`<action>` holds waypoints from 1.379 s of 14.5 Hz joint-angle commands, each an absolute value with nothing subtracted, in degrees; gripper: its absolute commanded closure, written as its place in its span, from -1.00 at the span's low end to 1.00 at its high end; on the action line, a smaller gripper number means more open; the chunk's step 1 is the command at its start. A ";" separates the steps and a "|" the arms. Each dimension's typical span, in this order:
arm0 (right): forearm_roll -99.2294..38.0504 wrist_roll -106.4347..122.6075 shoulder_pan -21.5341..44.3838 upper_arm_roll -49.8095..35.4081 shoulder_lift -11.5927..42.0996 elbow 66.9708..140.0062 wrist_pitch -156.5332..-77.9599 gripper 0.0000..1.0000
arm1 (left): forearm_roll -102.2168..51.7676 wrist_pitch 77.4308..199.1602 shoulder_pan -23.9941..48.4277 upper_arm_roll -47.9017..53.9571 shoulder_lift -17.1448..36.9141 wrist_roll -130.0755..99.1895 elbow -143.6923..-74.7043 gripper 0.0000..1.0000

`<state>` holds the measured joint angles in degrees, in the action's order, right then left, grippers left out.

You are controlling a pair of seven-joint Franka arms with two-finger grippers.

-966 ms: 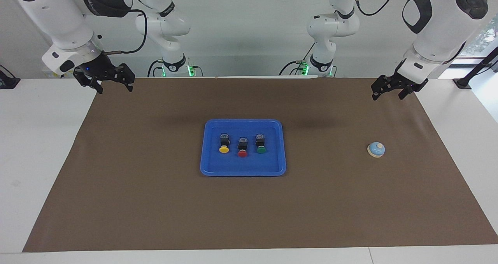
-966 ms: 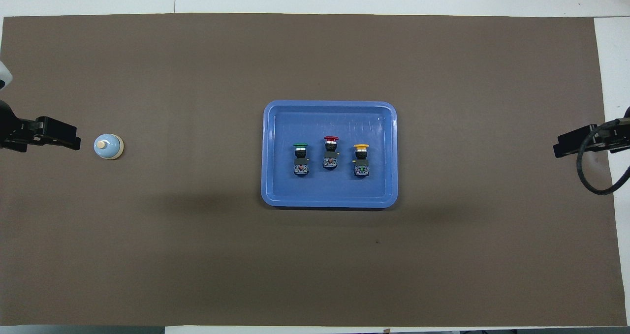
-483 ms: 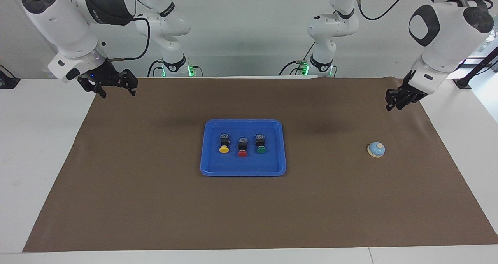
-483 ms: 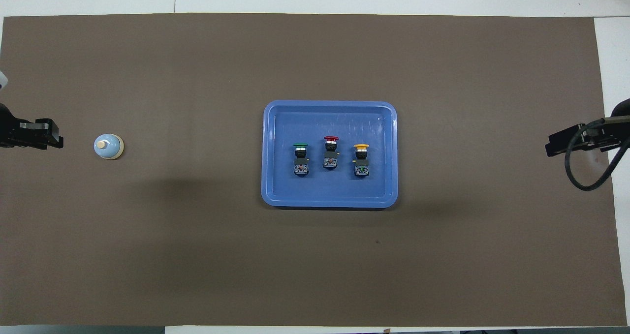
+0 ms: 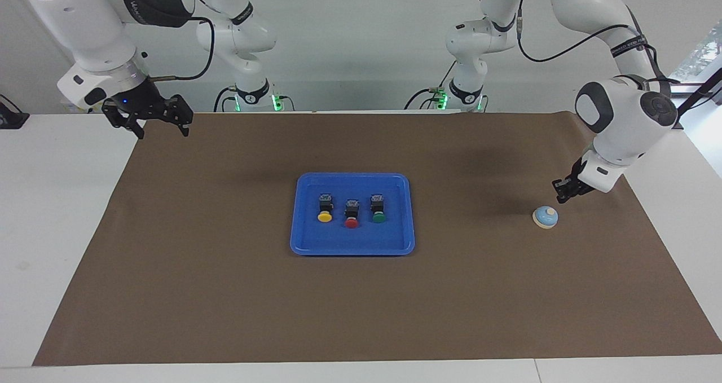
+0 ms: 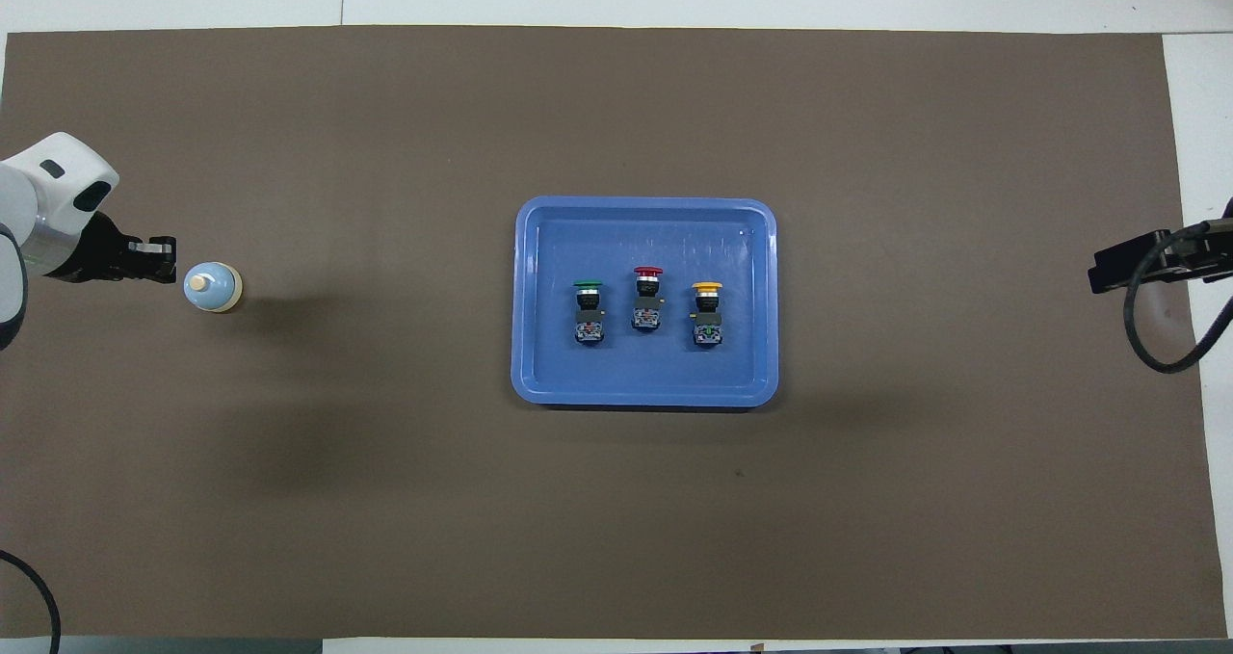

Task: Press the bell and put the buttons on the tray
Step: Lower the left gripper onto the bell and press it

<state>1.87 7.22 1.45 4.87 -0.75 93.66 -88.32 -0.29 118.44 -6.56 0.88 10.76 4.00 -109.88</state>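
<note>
The right pincer waits spread above the brown mat's edge at the right arm's end of the bench, while the left pincer, pressed together and empty, hangs just beside the bell, not touching it. The bell sits on the mat toward the left arm's end. Mid-mat, the tray holds the yellow button, red button and green button in a row.

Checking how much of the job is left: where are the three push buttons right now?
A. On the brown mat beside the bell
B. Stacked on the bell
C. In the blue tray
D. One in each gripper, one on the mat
C: the green button, red button and yellow button all lie side by side in the blue tray.
</note>
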 commanded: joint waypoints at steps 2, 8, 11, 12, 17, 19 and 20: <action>1.58 8.09 1.14 4.13 -0.70 92.73 -86.66 -1.00 | 0.17 122.34 -6.94 1.14 12.82 4.92 -111.62 1.00; 1.32 8.26 1.76 4.13 -0.97 92.55 -87.18 -1.00 | 1.05 126.74 -7.73 1.05 15.29 6.68 -113.73 0.93; 1.41 8.26 2.11 4.13 -1.58 93.86 -86.14 -1.00 | 1.05 122.80 -7.30 1.14 14.33 6.77 -111.98 -0.64; 1.41 8.17 1.76 4.13 -1.58 93.87 -86.05 -1.00 | 1.05 120.26 -6.95 1.14 12.85 6.68 -111.02 -1.00; 1.41 8.17 1.32 4.22 -1.58 93.87 -86.04 -1.00 | 1.05 101.19 -5.72 1.67 4.59 6.15 -104.42 -1.00; 1.41 8.17 1.67 4.22 -1.58 93.87 -86.04 -1.00 | 1.05 97.75 -5.63 1.76 0.72 6.41 -104.59 -1.00; 1.41 8.17 1.67 4.22 -1.58 93.87 -86.04 -1.00 | 1.05 95.47 -5.62 1.76 -0.60 6.68 -104.50 -1.00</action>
